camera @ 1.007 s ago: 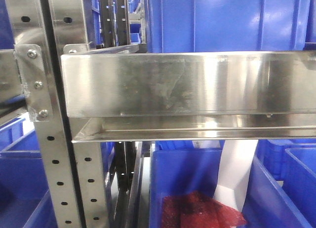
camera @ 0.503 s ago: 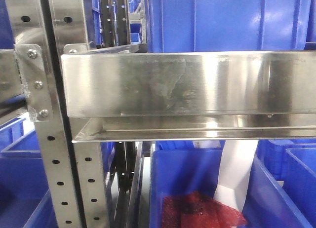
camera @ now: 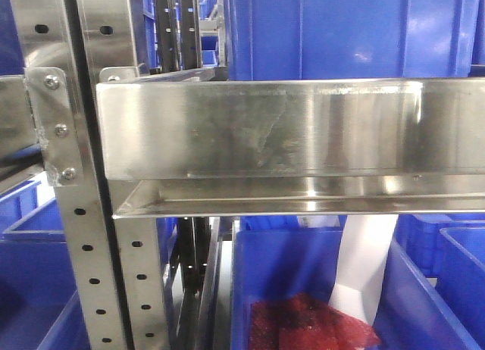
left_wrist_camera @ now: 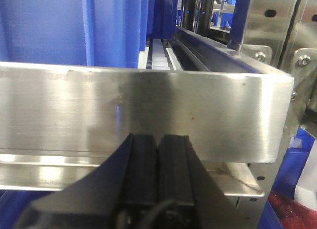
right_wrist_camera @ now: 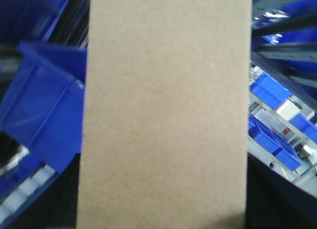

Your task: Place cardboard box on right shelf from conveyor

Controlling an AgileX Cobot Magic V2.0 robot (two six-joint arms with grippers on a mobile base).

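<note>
Shelf, upright and bins
The right shelf [camera: 303,130] sits right of the upright [camera: 83,251]. The upper bin [camera: 341,32] rises behind its lip, and the lower bin [camera: 288,267] lies beneath.

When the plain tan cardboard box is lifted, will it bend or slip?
The plain tan cardboard box is probably stiff: its broad face looks flat, its edges straight. The matte surface likely resists slipping. Its weight is unclear; contents are hidden.
</note>
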